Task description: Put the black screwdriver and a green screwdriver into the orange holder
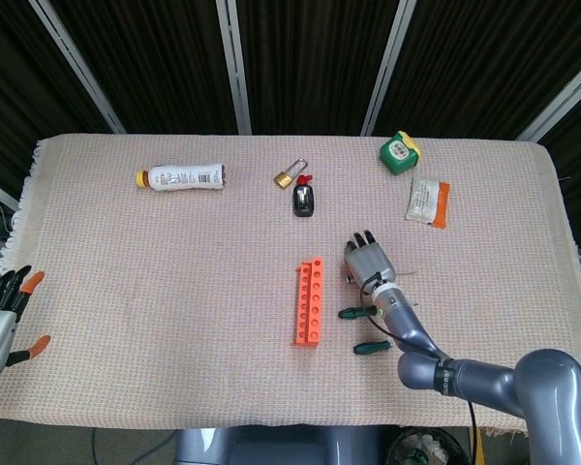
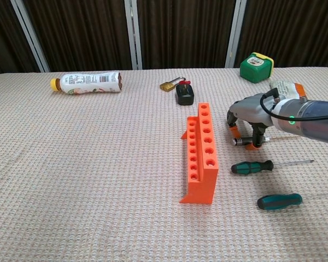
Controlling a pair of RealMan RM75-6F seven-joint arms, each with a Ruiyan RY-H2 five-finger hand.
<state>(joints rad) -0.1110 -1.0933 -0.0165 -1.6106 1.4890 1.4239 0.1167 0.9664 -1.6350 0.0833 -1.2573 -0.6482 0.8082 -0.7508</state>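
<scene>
Bottle [image 1: 183, 177], padlock [image 1: 287, 175], tape measure [image 1: 399, 152], packet [image 1: 428, 201] at table's far side.
</scene>
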